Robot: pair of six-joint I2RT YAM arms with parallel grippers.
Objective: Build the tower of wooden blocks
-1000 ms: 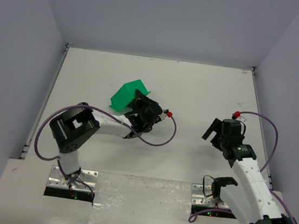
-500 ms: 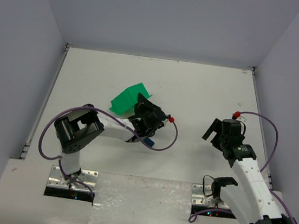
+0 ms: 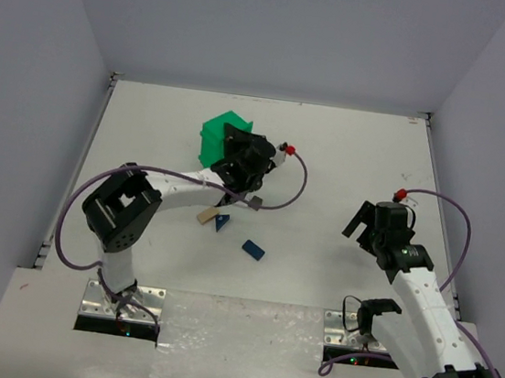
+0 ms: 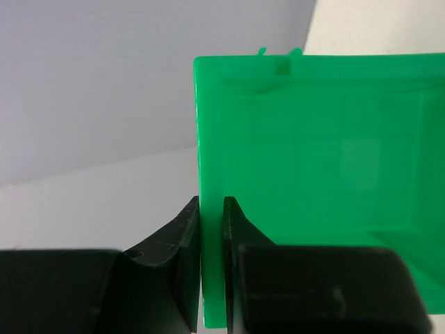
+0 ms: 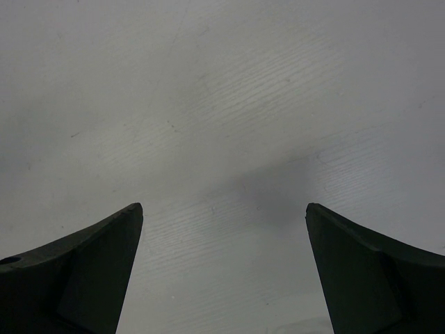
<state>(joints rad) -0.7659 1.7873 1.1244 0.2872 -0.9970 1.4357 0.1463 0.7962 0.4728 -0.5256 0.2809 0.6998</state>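
Top external shows you nothing stacked yet: a tan wooden block (image 3: 204,217), blue wooden wedge (image 3: 221,223) and blue wooden block (image 3: 253,250) lie scattered on the tabletop (image 3: 349,155), your left gripper (image 4: 211,205) clamped on the green plastic bin (image 4: 313,174), right gripper (image 5: 224,212) agape, empty.

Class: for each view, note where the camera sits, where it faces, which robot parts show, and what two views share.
Top external: above, behind the bases, facing down at the table; left arm, right arm.
Left wrist: left arm, facing the green bin; left fingers shut on its wall.
Right wrist: right arm, facing the table; right fingers open.
Shared: bin, in top and left wrist.
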